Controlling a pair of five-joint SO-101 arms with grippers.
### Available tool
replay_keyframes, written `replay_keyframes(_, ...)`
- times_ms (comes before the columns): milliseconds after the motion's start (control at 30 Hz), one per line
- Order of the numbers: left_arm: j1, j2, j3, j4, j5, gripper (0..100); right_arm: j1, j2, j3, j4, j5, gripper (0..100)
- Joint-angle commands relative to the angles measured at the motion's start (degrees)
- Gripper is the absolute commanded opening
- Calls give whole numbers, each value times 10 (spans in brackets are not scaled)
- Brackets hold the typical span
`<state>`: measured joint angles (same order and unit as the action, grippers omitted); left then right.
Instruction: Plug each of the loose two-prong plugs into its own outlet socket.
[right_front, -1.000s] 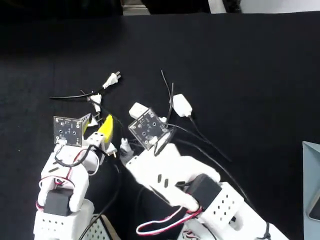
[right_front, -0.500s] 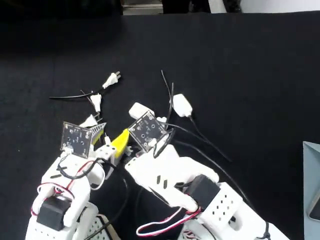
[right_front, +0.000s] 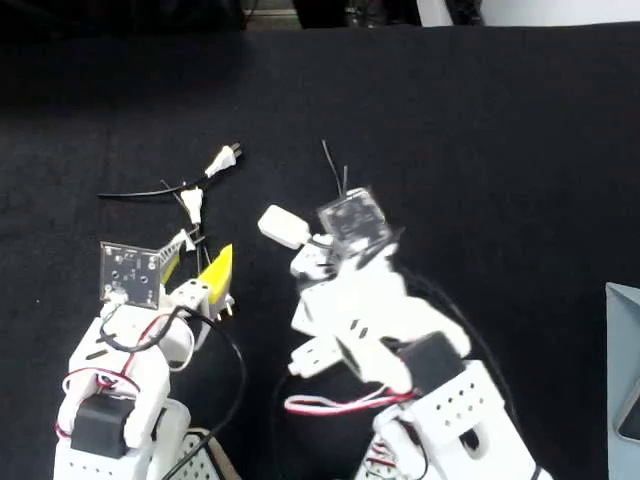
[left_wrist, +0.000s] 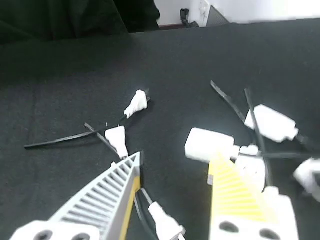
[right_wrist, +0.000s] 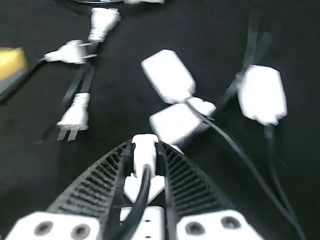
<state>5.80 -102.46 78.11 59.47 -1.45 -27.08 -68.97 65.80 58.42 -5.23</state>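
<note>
- Left fingers, one grey and one yellow, are spread apart with nothing between them, over the front-left part of the black worktop.
- Right fingers are closed on a white held plug. Its black cord runs back between them.
- Far plug, white with two prongs showing, lies left of the worktop's centre, on the side toward the back edge.
- Second plug lies near the far plug, on its front-edge side, among thin black cords.
- Third plug lies on the worktop under the gap between the left fingers.
- Socket, a white block, lies near the worktop's centre, between the two arms.
- Second socket lies near the first, on the side toward the right edge, with black cords crossing it.
- Third block, white, lies just ahead of the right fingers and touches a smaller white piece. Whether that piece is a seated plug cannot be told.
</note>
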Motion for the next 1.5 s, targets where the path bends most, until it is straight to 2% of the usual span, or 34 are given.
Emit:
replay_keyframes(0,1,44,-6,2,-36,225,85,-2,-62,-1,-2,13)
replay_keyframes(133,48,149,-41,17,-54,225,160,-2,-42,-35,9,13)
replay_keyframes(267,129,263,-124,79,-54,229,210,-2,-12,-79,14,13)
replay_keyframes(400,216,348,-178,129,-50,323,254,-2,0,-105,15,14)
replay_keyframes(500,256,399,-187,127,-49,354,272,-2,-1,-108,15,14)
replay_keyframes(900,374,597,-183,-16,-12,353,272,-2,0,-109,15,15)
replay_keyframes(1200,336,753,-157,-171,-5,350,270,-3,0,-107,15,14)
replay_keyframes(1267,334,763,-154,-183,-6,296,270,-3,0,-106,15,14)
replay_keyframes(1433,342,723,-152,-180,-11,31,270,-4,0,-106,15,14)
replay_keyframes(1467,342,709,-150,-171,-11,23,270,-4,0,-106,15,14)
